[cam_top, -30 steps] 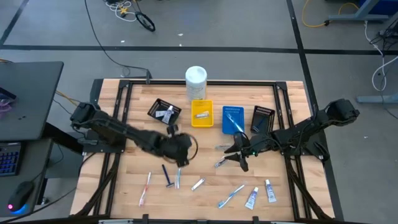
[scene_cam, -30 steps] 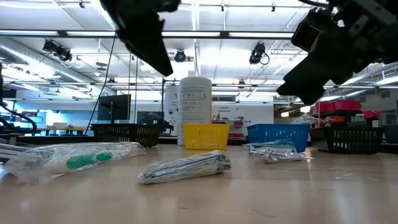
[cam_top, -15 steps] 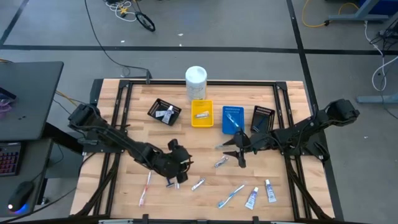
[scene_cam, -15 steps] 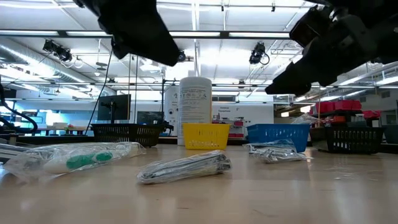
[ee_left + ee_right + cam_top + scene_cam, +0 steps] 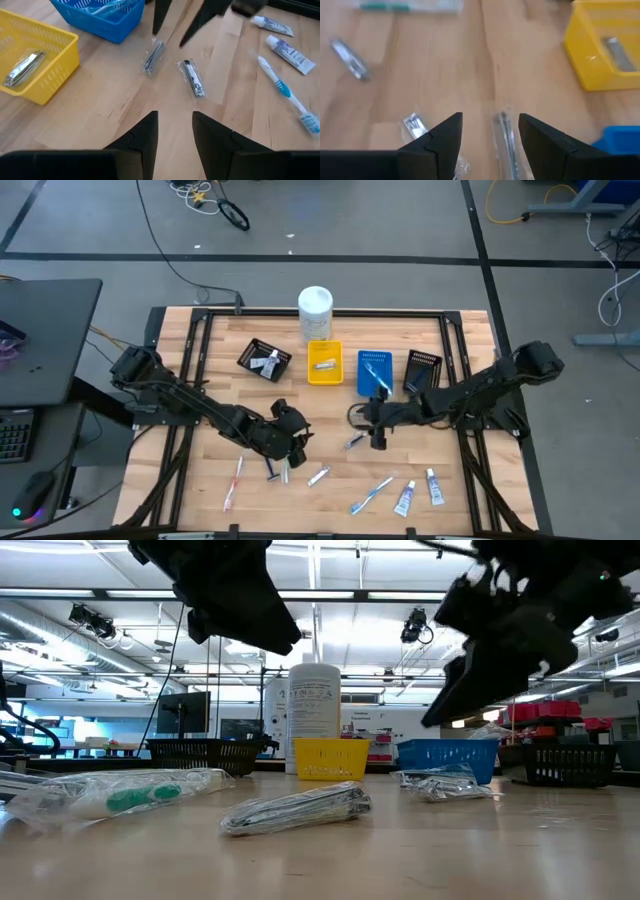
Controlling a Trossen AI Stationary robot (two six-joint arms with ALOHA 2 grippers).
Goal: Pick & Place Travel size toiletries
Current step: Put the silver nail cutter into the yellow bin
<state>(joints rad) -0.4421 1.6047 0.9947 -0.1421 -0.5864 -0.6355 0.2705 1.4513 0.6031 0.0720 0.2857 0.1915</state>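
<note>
Wooden tabletop [image 5: 330, 405]: right gripper [image 5: 375, 432] part-open over slim wrapped sachet [image 5: 504, 135], light, crinkly, slippery; pinch mid-length. Left gripper [image 5: 283, 450] empty, part-open.

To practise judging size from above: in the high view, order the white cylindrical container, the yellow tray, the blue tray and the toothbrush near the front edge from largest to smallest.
1. Blue tray
2. Yellow tray, only slightly smaller
3. White cylindrical container, seen from its top, so unsure against the trays
4. Toothbrush, long but slimmest
</note>
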